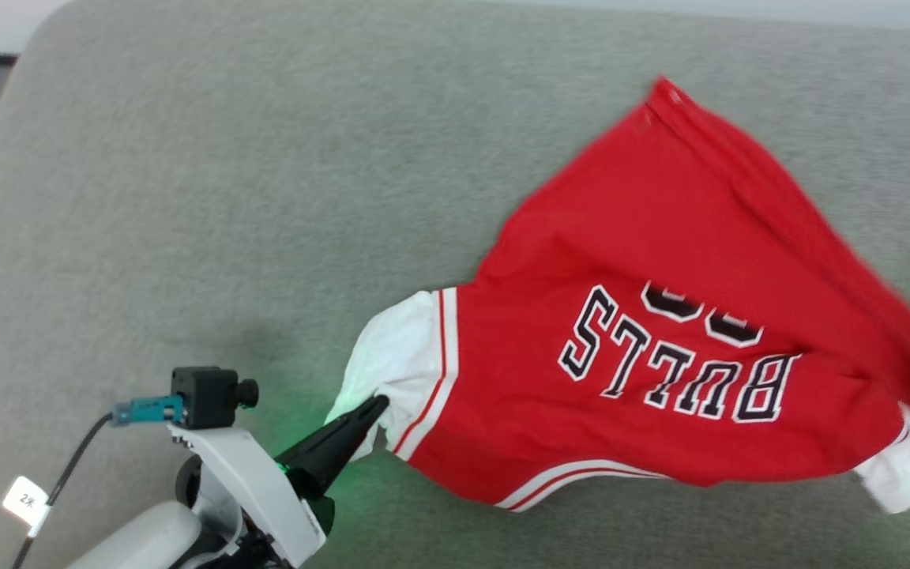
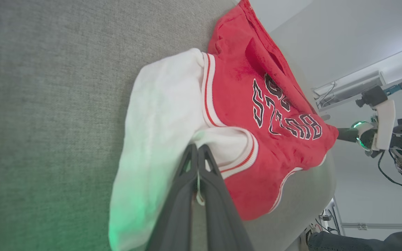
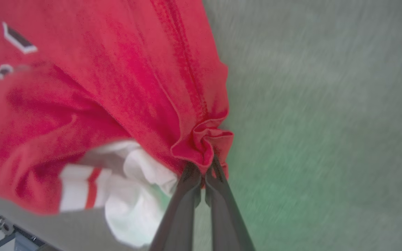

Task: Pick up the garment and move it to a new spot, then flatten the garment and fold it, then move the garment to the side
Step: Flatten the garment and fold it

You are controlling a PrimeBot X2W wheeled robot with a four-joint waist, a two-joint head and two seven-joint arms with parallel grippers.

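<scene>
Jersey [image 1: 660, 316] is stretched between both tools, right of the middle of the grey cloth-covered desk [image 1: 226, 197] (lettering upside down). The left tool [image 1: 374, 407] pinches its white panel; the right tool [image 3: 203, 166] grips a bunched red corner. Bare desk lies wide to the left. The left arm slants in from the lower left.

The red jersey [image 1: 660, 237] lies stretched across the grey surface [image 1: 186, 197], its black, white-edged "BULLS" lettering upside down in the head view, white striped sleeves bunched at both ends.
</scene>
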